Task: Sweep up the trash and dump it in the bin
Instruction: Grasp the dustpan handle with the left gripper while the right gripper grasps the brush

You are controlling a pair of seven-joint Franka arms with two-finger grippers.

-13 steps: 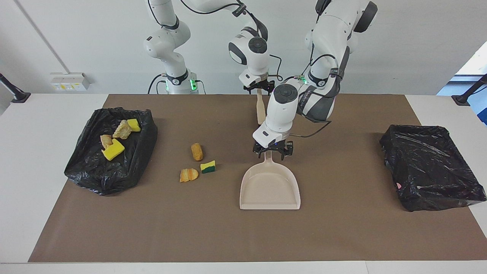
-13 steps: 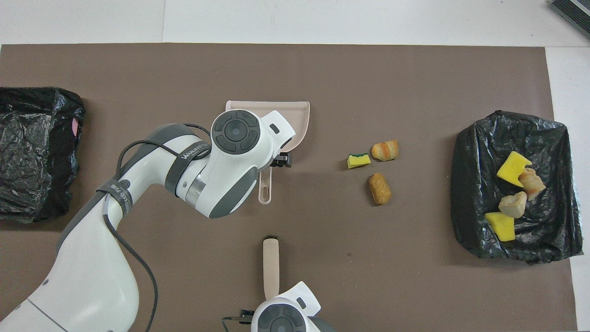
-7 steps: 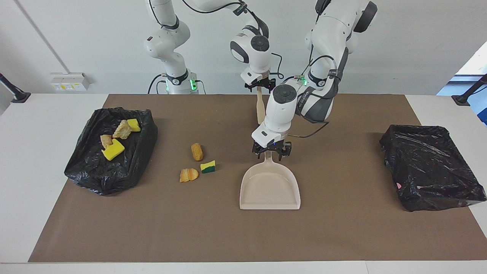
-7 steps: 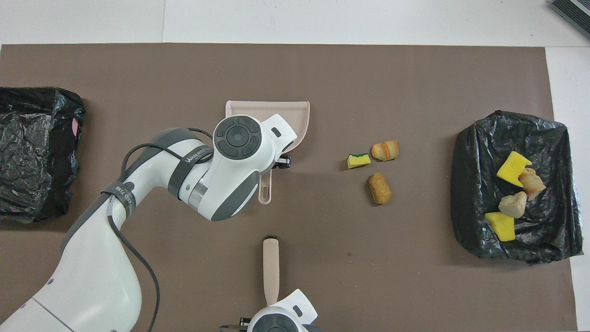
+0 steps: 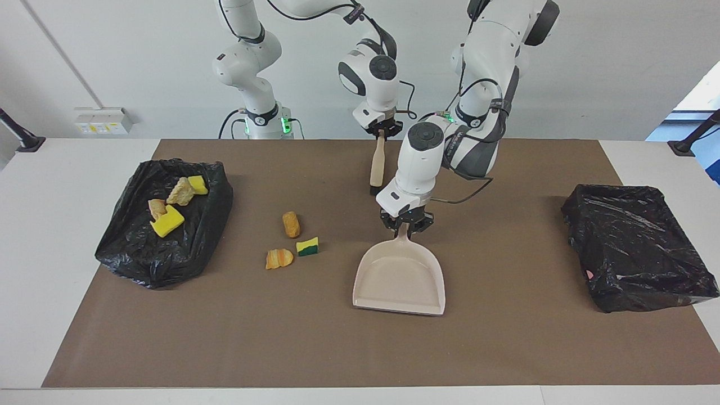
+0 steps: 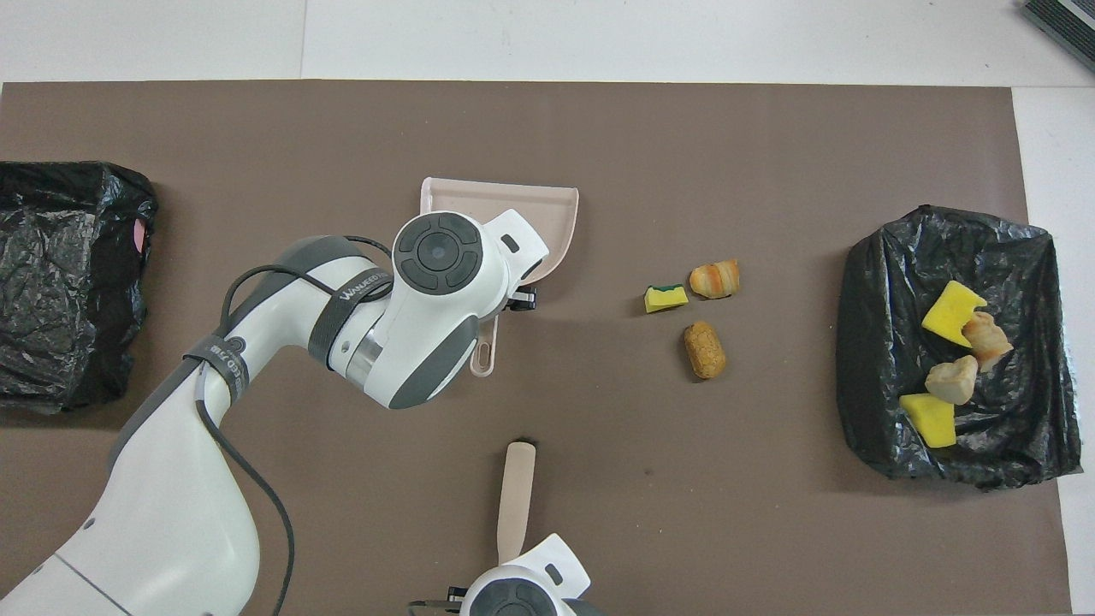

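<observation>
Three scraps of trash lie on the brown mat: a bread roll [image 5: 291, 224] [image 6: 704, 350], a yellow-green sponge piece [image 5: 307, 246] [image 6: 665, 297] and an orange chunk [image 5: 278, 258] [image 6: 714, 279]. The beige dustpan [image 5: 399, 278] [image 6: 505, 201] sits beside them, toward the left arm's end. My left gripper [image 5: 405, 225] is shut on its handle. My right gripper [image 5: 382, 133] is shut on the top of the beige brush [image 5: 377, 163] [image 6: 516, 500], which hangs tilted over the mat near the robots. A black-lined bin [image 5: 129, 253] [image 6: 873, 282] at the right arm's end holds several scraps.
A second black-lined bin [image 5: 635, 247] [image 6: 68, 282] stands at the left arm's end of the table. The brown mat [image 5: 506, 349] covers most of the table, with white tabletop around it.
Both grippers have closed, the left on the dustpan handle and the right on the brush. The brush now tilts toward the right arm's end. The dustpan has turned slightly.
</observation>
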